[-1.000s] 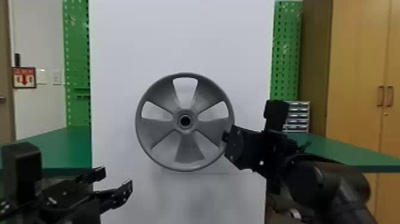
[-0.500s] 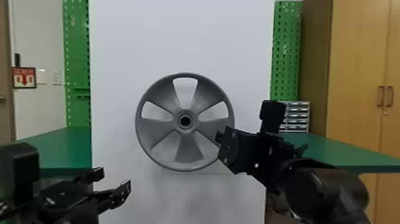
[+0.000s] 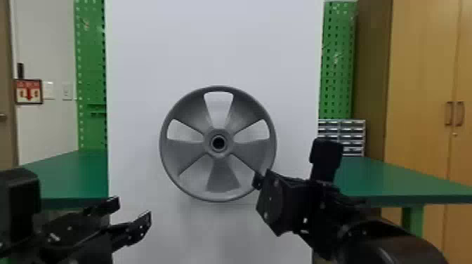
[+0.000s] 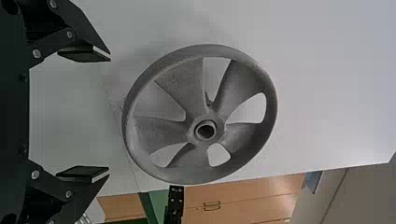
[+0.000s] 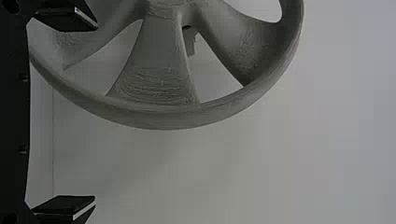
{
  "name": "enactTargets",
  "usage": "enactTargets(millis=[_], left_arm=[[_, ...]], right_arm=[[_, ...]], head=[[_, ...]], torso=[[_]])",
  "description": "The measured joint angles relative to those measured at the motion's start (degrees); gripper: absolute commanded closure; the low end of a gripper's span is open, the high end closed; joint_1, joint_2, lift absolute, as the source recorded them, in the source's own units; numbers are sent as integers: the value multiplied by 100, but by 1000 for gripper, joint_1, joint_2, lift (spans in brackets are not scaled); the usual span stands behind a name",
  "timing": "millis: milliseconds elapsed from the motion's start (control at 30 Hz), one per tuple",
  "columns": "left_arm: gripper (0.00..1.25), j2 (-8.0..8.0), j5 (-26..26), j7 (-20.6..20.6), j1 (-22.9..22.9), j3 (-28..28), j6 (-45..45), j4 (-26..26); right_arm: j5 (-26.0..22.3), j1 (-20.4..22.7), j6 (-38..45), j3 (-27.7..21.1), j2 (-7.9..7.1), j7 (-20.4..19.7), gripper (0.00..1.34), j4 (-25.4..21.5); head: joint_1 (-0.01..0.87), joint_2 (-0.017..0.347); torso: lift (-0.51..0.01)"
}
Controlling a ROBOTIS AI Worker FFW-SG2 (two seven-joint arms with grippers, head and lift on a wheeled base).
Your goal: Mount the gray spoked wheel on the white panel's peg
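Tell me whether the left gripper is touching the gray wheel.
Apart. The head view shows the open left gripper to the lower left of the gray wheel, with bare white panel between them.

I can see a tall wooden cabinet with two upright handles. Just left of it hangs a green pegboard, with a small gray drawer unit low down. A green tabletop stretches in front of the cabinet. Well to its left are a second green pegboard, a pale wall with switch plates, a framed red arrow sign and a brownish door.
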Motion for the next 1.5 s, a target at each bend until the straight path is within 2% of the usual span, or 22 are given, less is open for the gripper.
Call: enactTargets(millis=[167, 300, 700, 900, 1167, 1500], left_arm=[[394, -6, 1, 0, 14, 22, -1, -16], [394, -15, 1, 0, 22, 43, -2, -23], [395, -80, 1, 0, 76, 122, -4, -58], [394, -108, 1, -4, 91, 155, -4, -74], [395, -142, -3, -9, 105, 194, -7, -83], [395, -178, -13, -18, 128, 227, -19, -92]], right_arm=[[114, 382, -241, 64, -38, 37, -1, -122], [180, 704, -403, 135, -50, 223, -1, -162], [223, 1585, -889, 325, -181, 610, -1, -158], [445, 1989, -1187, 333, -254, 820, -1, -72], [853, 2492, -1936, 259, -321, 1357, -1, 365], [1315, 2875, -3036, 89, -235, 1921, -1, 1133]], head=[[84, -8], [84, -8], [84, -8], [84, -8], [84, -8], [84, -8]], torso=[[-483], [-483], [-483], [-483], [-483], [-483]])
